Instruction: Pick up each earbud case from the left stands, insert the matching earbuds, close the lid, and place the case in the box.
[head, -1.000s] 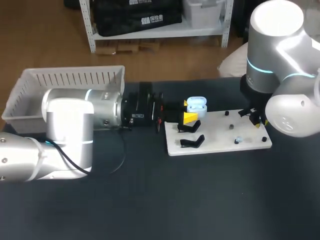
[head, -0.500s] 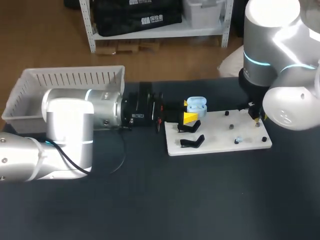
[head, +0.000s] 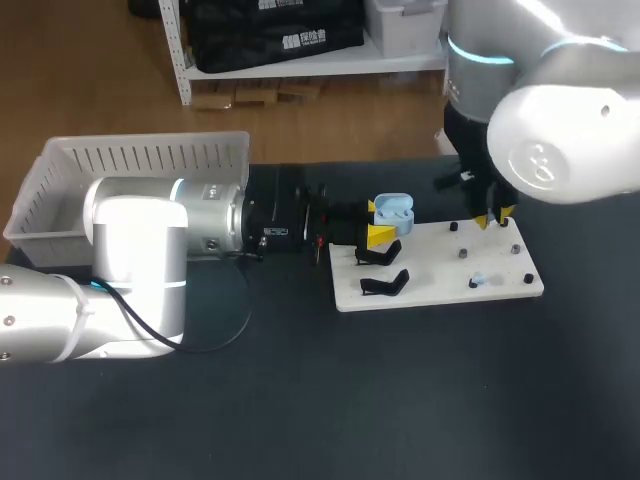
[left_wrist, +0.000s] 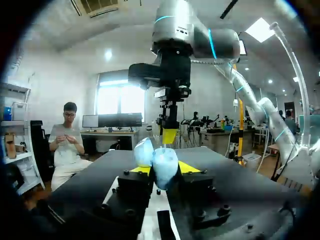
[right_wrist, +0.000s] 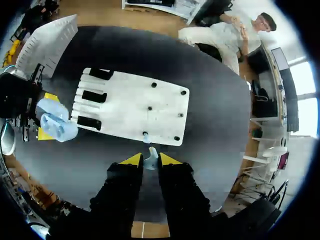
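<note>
Dark tabletop (head: 300, 400) carries a white board (head: 440, 275) that lies below both grippers. The left gripper (head: 375, 222) reaches in level with the table, and its yellow fingers are clamped from two sides on the pale blue earbud case (head: 392, 209). The case has its lid open and sits between the fingertips, above the board's near edge. Just under and beside those fingertips, two black stands (head: 385, 283) stand bare on the board. The white basket (head: 150, 155) is well behind this gripper, alongside its arm.

Ahead of the left gripper, past the case, the right gripper (head: 494, 216) hangs over the far part of the board and points down. In its own wrist view the two yellow tips stand close together, pinching a small pale earbud (right_wrist: 150, 161) between them. Directly ahead of those tips, near the board's edge, a second earbud (right_wrist: 145, 135) sits on the board, apart from the fingers. Small dark pegs (right_wrist: 154, 85) dot the board farther out from the right gripper, and the held case shows well off to one side of it.
</note>
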